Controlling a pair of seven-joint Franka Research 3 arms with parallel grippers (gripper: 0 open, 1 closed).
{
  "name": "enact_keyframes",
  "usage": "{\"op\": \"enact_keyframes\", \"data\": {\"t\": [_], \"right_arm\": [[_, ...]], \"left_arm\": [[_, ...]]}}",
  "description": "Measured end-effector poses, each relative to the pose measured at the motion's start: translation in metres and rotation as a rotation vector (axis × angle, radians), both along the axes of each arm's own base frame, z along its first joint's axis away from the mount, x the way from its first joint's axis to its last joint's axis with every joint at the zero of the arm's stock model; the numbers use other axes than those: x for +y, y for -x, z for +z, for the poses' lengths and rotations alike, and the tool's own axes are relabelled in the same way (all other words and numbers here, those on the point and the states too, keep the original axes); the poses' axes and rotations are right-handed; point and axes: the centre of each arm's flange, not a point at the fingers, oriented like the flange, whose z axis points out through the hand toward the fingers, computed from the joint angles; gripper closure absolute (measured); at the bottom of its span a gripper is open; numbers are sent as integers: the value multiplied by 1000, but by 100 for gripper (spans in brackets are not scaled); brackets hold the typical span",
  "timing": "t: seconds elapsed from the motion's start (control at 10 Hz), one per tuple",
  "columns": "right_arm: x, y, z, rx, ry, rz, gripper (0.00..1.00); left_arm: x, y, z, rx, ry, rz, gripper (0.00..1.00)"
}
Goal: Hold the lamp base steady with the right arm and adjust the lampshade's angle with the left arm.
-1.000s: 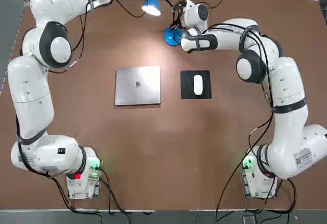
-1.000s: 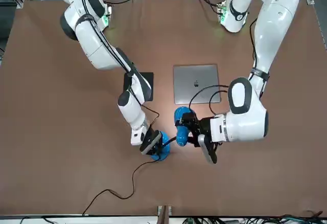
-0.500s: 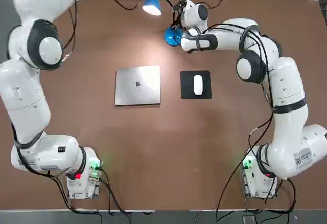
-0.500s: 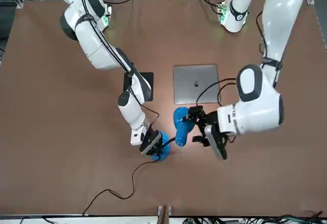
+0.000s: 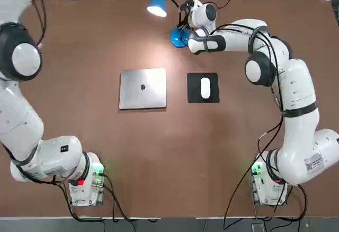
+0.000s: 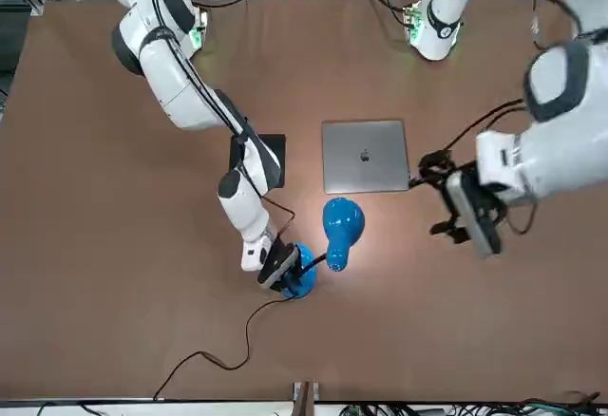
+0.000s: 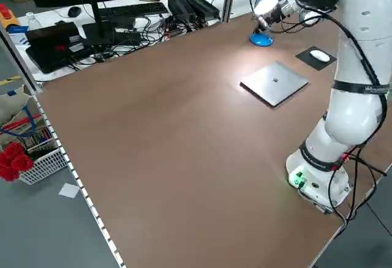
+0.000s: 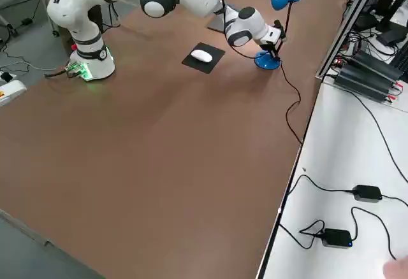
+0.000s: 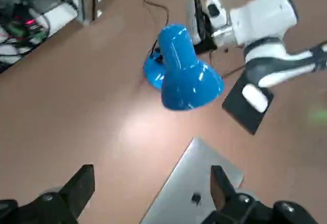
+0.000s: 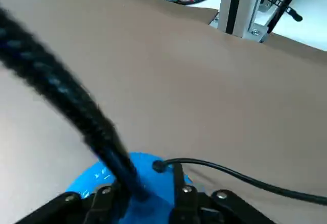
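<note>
Risk: nudging or tipping the lamp base (image 10: 134, 185) on retreat, since the right end effector (image 10: 142, 191) sits low around the neck with fingers closed, holding the base. Left end effector (image 6: 465, 212) wide open, empty, well apart from the lampshade (image 6: 340, 227) near the surface's far edge.

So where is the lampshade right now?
In the top view the lampshade sits at the table's far edge, just left of the lamp base, beyond the laptop, with neither gripper touching it.

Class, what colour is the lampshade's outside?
Bright blue; the lampshade shows best in the left wrist view.
</note>
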Motion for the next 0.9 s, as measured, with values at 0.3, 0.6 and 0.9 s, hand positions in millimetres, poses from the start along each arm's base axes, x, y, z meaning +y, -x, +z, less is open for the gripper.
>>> {"op": "enact_keyframes", "data": {"t": [0.3,0.6,0.9], "right_arm": [[-3,-2,-1,6,-5,-16,39],[-2,-1,0,10,-10,-23,19],[1,-1,8,10,-29,-34,0]], "left_arm": [[55,68,68,214,-239,413,0],[88,68,43,276,-464,701,3],[94,55,28,256,-405,861,4]]}}
